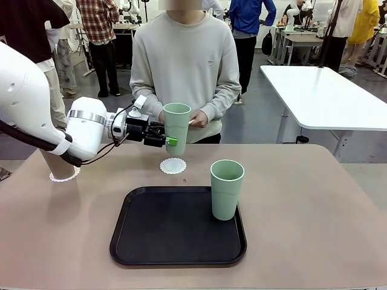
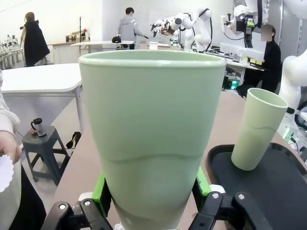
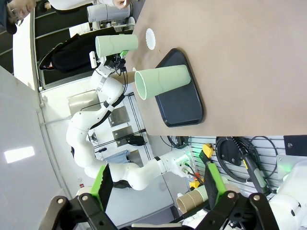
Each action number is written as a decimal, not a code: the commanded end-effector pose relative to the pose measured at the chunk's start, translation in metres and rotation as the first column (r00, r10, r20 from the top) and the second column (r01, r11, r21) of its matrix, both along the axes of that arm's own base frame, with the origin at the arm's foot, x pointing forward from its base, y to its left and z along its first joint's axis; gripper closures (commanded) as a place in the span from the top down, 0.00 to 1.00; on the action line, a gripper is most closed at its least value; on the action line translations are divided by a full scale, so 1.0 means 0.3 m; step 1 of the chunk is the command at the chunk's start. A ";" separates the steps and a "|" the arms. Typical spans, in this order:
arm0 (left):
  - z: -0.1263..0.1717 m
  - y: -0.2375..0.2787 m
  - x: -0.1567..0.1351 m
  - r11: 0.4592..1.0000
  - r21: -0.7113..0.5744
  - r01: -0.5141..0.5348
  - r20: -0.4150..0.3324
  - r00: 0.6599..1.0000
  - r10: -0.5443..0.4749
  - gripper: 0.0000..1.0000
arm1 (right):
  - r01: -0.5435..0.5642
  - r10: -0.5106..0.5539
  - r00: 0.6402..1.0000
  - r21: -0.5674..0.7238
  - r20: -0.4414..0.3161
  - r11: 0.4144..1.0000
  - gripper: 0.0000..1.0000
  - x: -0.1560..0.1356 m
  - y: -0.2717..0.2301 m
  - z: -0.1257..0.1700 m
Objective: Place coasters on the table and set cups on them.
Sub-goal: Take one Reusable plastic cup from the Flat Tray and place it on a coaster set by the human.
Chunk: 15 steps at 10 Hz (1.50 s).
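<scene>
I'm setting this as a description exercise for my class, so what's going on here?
The left tool is shut on a mint green cup, held in the air by a bare coaster on the table. A second mint cup stands on the black tray. A tan cup sits on another coaster, partly behind the left arm. The right tool is open, away from the table. The person at the far side holds something white.

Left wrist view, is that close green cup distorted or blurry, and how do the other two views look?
Left wrist view: the held mint cup looms large, bulged by the wide-angle lens, yet sharp. Front view: even, soft light, faint sheen on the black tray, no blur. Right wrist view: rolled sideways, the table upended, sharp.
</scene>
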State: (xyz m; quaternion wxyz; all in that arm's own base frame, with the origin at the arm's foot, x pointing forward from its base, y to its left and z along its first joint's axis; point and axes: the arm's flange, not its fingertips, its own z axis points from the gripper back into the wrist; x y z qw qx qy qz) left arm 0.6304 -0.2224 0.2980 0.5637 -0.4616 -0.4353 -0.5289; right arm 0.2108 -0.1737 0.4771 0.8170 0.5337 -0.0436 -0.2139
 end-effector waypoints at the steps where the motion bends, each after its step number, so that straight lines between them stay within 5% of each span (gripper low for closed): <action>1: 0.025 -0.009 0.003 0.999 0.004 -0.039 -0.023 0.999 0.039 0.83 | -0.004 0.004 1.000 0.009 0.011 1.000 1.00 -0.002 0.000 -0.002; 15: -0.108 0.058 -0.008 0.994 -0.060 0.090 0.002 0.996 -0.090 0.83 | -0.004 0.004 1.000 0.009 0.011 1.000 1.00 -0.002 0.000 -0.002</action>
